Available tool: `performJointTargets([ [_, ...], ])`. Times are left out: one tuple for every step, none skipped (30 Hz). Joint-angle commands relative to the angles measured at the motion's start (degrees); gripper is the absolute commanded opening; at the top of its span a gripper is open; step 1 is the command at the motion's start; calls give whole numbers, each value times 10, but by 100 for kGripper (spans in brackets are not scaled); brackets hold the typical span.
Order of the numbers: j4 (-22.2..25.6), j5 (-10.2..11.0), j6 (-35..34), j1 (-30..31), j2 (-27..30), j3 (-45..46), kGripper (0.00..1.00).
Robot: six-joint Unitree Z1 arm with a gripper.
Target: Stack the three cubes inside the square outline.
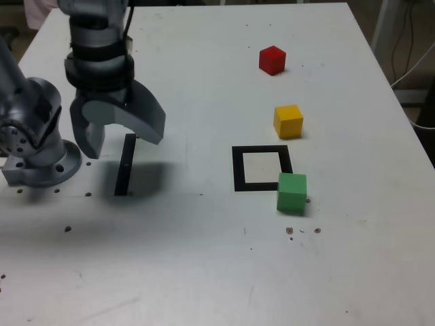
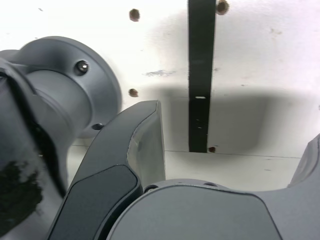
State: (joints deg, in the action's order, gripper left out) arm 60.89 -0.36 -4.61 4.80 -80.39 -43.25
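Three cubes lie on the white table in the exterior view. The red cube (image 1: 272, 60) is farthest back, the yellow cube (image 1: 288, 121) sits nearer, and the green cube (image 1: 292, 192) rests at the near right corner of the square outline (image 1: 262, 168), overlapping its tape. The outline's white centre holds nothing. My gripper (image 1: 121, 139) hangs open and empty over the table at the exterior view's left, far from all three cubes. In the wrist view the gripper (image 2: 235, 125) has its jaws spread wide; no cube or outline shows there.
A straight black strip (image 1: 125, 165) lies on the table under my gripper, also the black strip (image 2: 201, 75) in the wrist view. The arm's grey base (image 1: 37, 146) stands at the exterior view's left. Cables (image 1: 414, 61) hang beyond the table's right edge.
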Motion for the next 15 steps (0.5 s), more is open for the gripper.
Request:
performJointTargets([
  [2, 1, -3, -1, 6, 5, 100],
  [2, 2, -4, -1, 7, 7, 100],
  [2, 3, -5, -1, 7, 8, 99],
  [2, 4, -5, -1, 7, 9, 99],
  [2, 6, -6, -1, 7, 10, 99],
  [2, 8, -6, -1, 7, 10, 99],
  [3, 11, -7, -1, 7, 11, 99],
  [3, 14, -7, -1, 7, 10, 99],
  [3, 18, -8, -1, 8, 10, 99],
  [4, 22, -9, -1, 8, 9, 99],
  [5, 26, -9, -1, 9, 7, 99],
  [7, 31, -8, -1, 9, 3, 99],
  [11, 37, -7, -1, 10, -3, 99],
  [16, 43, -3, -1, 9, -11, 99],
  [23, 51, 1, -1, 8, -21, 99],
])
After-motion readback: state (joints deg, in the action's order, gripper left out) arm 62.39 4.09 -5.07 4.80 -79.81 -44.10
